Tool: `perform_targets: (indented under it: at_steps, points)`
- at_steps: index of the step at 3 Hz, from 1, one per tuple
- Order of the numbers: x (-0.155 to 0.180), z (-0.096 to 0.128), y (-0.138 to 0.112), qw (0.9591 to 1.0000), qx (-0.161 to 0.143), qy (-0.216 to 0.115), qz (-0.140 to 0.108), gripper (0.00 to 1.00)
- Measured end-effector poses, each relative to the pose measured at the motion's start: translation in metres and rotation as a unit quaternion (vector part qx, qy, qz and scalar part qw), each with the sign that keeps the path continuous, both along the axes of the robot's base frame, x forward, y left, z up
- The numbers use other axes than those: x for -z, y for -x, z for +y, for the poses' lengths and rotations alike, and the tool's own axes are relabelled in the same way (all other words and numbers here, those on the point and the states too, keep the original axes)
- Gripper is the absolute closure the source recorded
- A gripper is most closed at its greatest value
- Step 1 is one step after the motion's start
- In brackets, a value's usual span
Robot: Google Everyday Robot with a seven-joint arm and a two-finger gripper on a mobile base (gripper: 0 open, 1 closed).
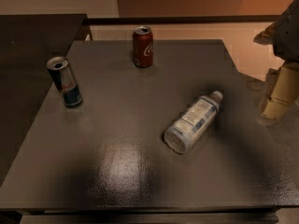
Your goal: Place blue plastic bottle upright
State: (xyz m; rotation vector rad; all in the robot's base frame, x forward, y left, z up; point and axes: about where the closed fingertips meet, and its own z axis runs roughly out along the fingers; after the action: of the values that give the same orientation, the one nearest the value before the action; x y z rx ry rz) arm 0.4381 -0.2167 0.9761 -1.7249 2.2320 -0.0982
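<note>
Bench (117, 171) of dark, faintly glossy material fills most of the view, with a pale patch of reflected light near its front middle. A second dark surface (28, 50) lies beside it at the far left.

Near the bench's left edge stands a slim can (65, 82) in blue and silver, upright, its open top towards the camera. Further right, close to the back edge, a red cola can (143, 46) also stands upright, well apart from the slim one.

Right of centre is the blue plastic bottle (192, 122) – clear, lying on its side on the bench, not upright. Its base points to the front left and its cap (216, 96) to the back right, so the body runs on a diagonal. The white label (196, 115) with bluish print wraps its middle and faces up. The bottle touches neither can and sits well apart from both, with bare bench all round it.

At the far right, beyond the bench's right edge and above the pale floor (261, 64), hangs the end effector (279, 94) – cream-coloured parts below a grey housing that the frame edge cuts off. It is near the bottle's cap end but clearly apart from it. It holds nothing and touches nothing on the bench. Whether it is set wide or narrow I cannot tell from this angle.
</note>
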Motion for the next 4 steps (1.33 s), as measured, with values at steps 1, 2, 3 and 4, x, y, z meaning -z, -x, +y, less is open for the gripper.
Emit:
perform_targets:
  at_steps: [1,2,3,4]
  points:
    - [-0.001,0.003,0.000,0.9999,-0.004,0.004,-0.010,0.00]
    - [0.004,0.023,-0.004,0.9983,-0.058,0.003,-0.009,0.00]
    - [0.017,0.051,-0.010,0.9889,-0.149,0.000,0.003,0.00]
    - [0.033,0.077,-0.014,0.9672,-0.254,0.007,0.004,0.00]
